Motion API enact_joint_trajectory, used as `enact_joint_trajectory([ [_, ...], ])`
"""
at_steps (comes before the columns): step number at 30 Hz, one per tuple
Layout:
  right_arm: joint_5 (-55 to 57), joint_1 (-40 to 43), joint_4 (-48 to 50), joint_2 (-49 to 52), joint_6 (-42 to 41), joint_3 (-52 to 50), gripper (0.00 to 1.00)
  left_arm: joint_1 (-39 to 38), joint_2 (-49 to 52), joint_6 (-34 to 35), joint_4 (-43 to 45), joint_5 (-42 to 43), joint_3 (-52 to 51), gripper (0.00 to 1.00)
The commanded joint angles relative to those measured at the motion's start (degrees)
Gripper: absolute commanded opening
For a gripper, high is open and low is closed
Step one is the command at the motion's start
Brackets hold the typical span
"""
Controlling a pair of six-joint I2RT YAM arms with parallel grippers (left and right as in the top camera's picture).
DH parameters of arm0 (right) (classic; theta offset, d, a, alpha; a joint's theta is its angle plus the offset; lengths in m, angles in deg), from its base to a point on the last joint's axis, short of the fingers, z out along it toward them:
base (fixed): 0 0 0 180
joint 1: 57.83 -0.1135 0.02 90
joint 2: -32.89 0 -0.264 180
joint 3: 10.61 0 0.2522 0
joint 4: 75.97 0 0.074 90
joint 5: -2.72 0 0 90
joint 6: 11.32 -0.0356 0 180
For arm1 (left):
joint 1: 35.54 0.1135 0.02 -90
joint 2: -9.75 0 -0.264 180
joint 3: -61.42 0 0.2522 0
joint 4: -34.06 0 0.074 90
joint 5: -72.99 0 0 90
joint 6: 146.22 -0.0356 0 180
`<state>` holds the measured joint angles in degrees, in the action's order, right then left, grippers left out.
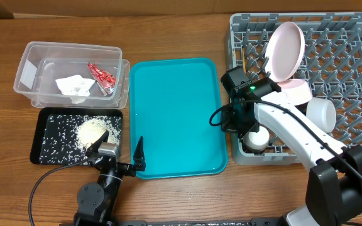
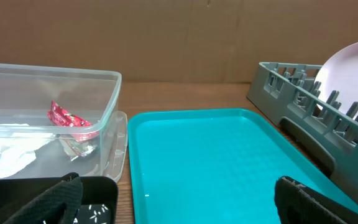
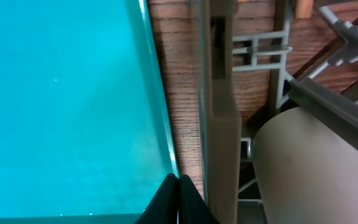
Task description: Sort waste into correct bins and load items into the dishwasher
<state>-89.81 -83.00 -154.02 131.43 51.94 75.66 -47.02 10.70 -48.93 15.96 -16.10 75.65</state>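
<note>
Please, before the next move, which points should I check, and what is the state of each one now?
1. Red wrapper in clear tub: ok.
2. Napkin in the same tub: ok.
3. Rice on black tray: ok.
4. Plate standing in the rack: ok.
5. Chopsticks loaded: cannot tell.
6. Left hand open, right hand shut with nothing in it: ok.
</note>
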Motion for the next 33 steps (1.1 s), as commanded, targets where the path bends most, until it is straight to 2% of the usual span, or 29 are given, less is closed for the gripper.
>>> enact_joint_trajectory([
  [1,1.6,0.2,-0.1,-2.4,-0.8,0.3,0.04,0.3,-0.6,0.0,-0.1,0.4,-0.2,1.00],
  [3,1.6,0.1,0.5,-4.2,0.1,1.0,0.05,0.3,-0.6,0.0,-0.1,0.4,-0.2,1.00],
  [5,1.0,-0.2,1.4,-7.2,2.9,2.4,0.13,0.3,-0.6,0.0,-0.1,0.4,-0.2,1.00],
  [8,0.8,-1.7,4.3,-14.7,6.1,4.2,0.28,0.3,-0.6,0.0,-0.1,0.4,-0.2,1.00],
  [11,0.2,-4.5,8.5,-23.9,8.2,4.4,0.49,0.3,-0.6,0.0,-0.1,0.4,-0.2,1.00],
  [13,-0.4,-6.3,10.1,-29.2,8.1,4.4,0.73,0.3,-0.6,0.0,-0.1,0.4,-0.2,1.00],
  [14,-0.7,-7.1,10.4,-31.4,8.1,4.4,0.97,0.3,-0.6,0.0,-0.1,0.4,-0.2,1.00],
  [15,-1.4,-8.0,10.5,-33.4,8.1,4.4,1.00,0.3,-0.6,0.0,-0.1,0.4,-0.2,1.00],
  [20,-3.6,-9.9,9.2,-40.9,8.2,4.4,1.00,0.3,-0.6,0.0,-0.1,0.4,-0.2,1.00],
  [30,15.0,-9.7,-0.2,-52.8,10.8,4.4,1.00,0.3,-0.6,0.0,-0.1,0.4,-0.2,1.00],
  [33,17.4,-8.3,2.0,-56.2,16.2,3.5,1.00,0.3,-0.6,0.0,-0.1,0.4,-0.2,1.00],
])
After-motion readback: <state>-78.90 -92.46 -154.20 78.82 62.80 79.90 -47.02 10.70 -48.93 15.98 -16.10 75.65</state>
